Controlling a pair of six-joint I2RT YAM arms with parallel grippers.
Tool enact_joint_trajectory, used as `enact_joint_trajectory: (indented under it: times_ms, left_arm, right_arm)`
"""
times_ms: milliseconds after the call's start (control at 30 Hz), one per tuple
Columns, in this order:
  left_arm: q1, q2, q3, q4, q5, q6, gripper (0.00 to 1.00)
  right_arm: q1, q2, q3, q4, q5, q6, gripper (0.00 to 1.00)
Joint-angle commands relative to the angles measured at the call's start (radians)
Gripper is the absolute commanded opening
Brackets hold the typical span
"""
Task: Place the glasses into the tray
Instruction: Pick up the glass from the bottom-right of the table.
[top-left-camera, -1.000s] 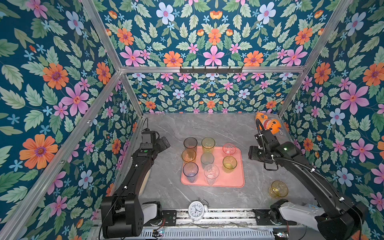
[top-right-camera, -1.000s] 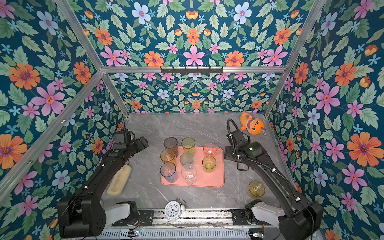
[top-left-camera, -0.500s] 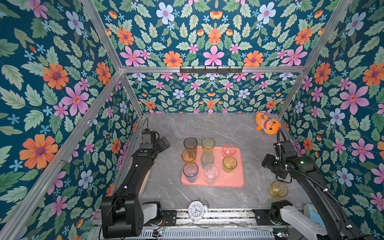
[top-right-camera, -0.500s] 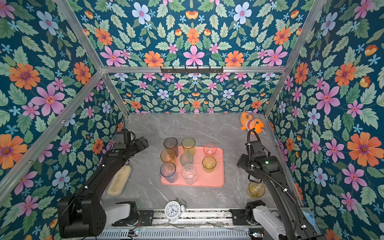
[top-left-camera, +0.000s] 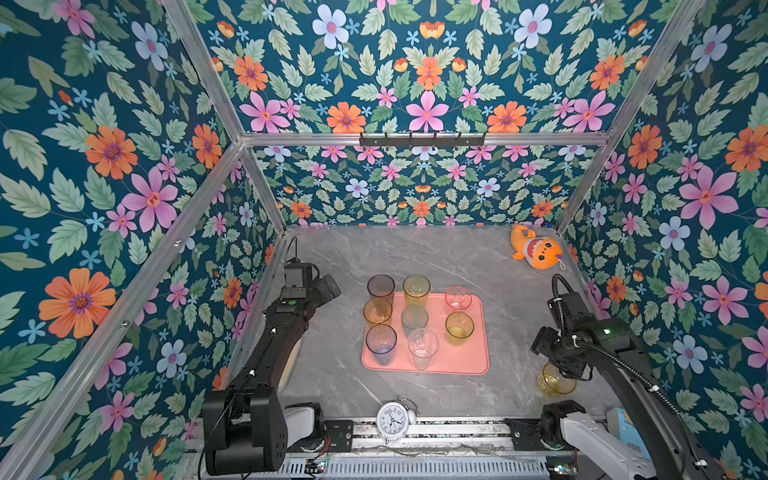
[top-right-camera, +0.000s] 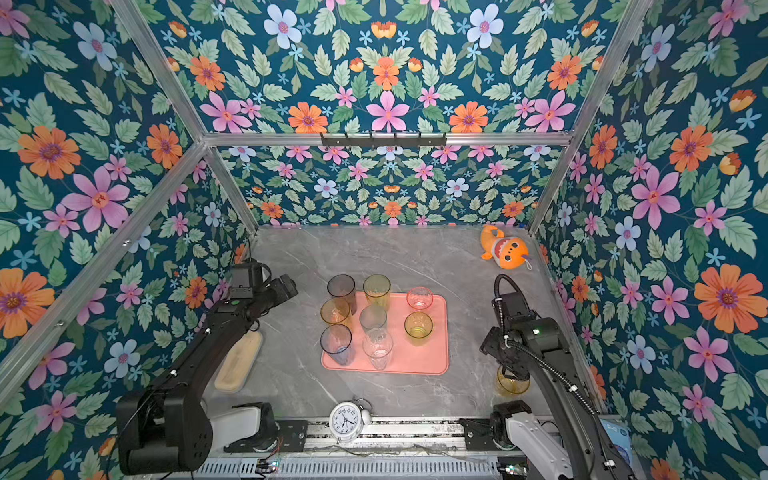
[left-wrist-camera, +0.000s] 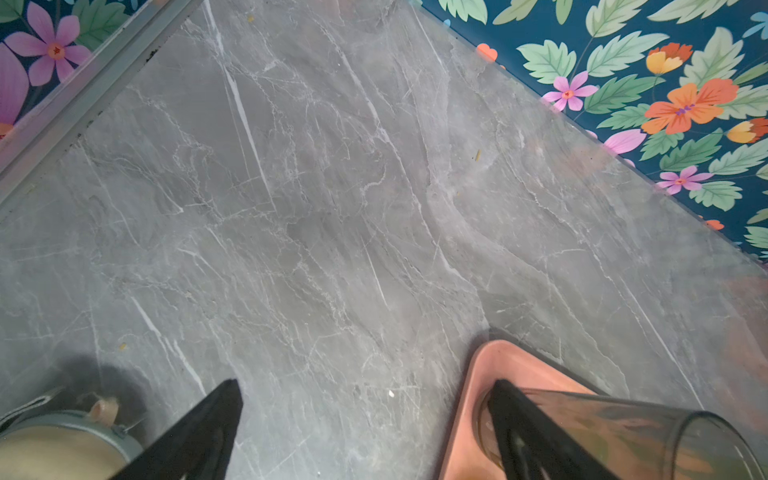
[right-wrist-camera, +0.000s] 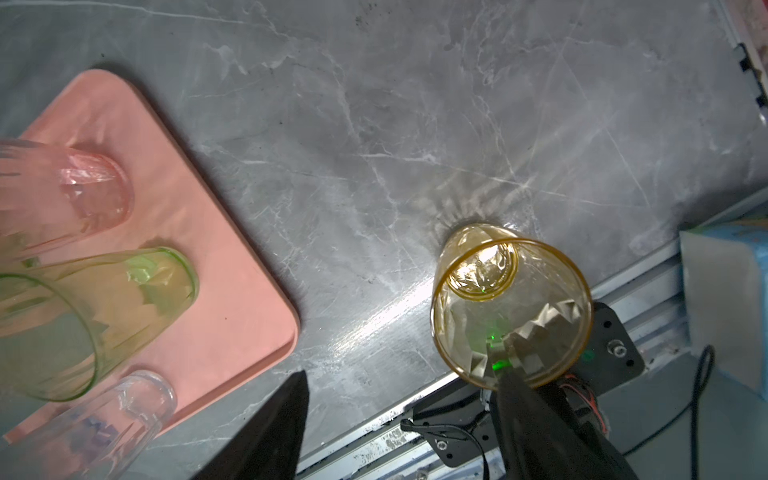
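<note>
The salmon-pink tray (top-left-camera: 471, 359) lies mid-table with several glasses upright on it, among them grey (top-left-camera: 380, 286), pink (top-left-camera: 458, 297), green (top-left-camera: 459, 328), blue (top-left-camera: 381, 340) and clear (top-left-camera: 422, 347). One yellow glass (top-left-camera: 555, 380) stands off the tray at the front right. My right gripper (top-left-camera: 555, 365) hangs just above it, open and empty. In the right wrist view one finger (right-wrist-camera: 523, 411) overlaps the yellow glass's (right-wrist-camera: 511, 307) rim, and the glass is not between the jaws. My left gripper (left-wrist-camera: 365, 382) is open and empty over bare table beside the tray's (left-wrist-camera: 478, 395) far left corner and the grey glass (left-wrist-camera: 623, 436).
An orange plush toy (top-left-camera: 538, 251) lies in the far right corner. A white alarm clock (top-left-camera: 392, 419) stands at the front edge. A beige oblong dish (top-right-camera: 239, 365) lies by the left wall under my left arm. A blue box (right-wrist-camera: 723, 299) sits past the front right rail.
My right arm has swung from the tray's right edge back to the front right corner, over the yellow glass. The left arm has not moved.
</note>
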Motion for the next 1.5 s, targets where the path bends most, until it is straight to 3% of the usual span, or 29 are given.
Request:
enact_joint_trajectory:
  times_ms: [0, 200, 467, 867, 1000, 1333, 1467]
  left_arm:
    - [0.001, -0.002, 0.000, 0.013, 0.003, 0.003, 0.96]
    - [0.000, -0.003, -0.001, 0.013, 0.004, 0.005, 0.96]
    - [0.000, 0.002, 0.000, 0.015, 0.003, 0.006, 0.96]
    - [0.001, 0.007, 0.002, 0.013, 0.002, 0.006, 0.96]
    - [0.000, 0.004, 0.004, 0.011, 0.001, 0.005, 0.96]
    - [0.001, 0.000, 0.000, 0.009, 0.004, 0.003, 0.96]
    - [0.000, -0.002, -0.001, 0.010, 0.004, 0.003, 0.96]
  right_arm:
    - [0.000, -0.005, -0.014, -0.044, 0.058, 0.104, 0.72]
    - [-0.023, 0.014, -0.053, -0.036, 0.101, 0.194, 0.71]
    - [-0.056, 0.038, -0.135, 0.121, -0.038, 0.161, 0.65]
    - [-0.055, 0.053, -0.197, 0.167, -0.050, 0.154, 0.60]
    - [-0.056, 0.059, -0.222, 0.196, -0.074, 0.135, 0.55]
    - [-0.055, 0.079, -0.247, 0.247, -0.117, 0.106, 0.31]
    - [-0.055, 0.080, -0.249, 0.253, -0.122, 0.104, 0.27]
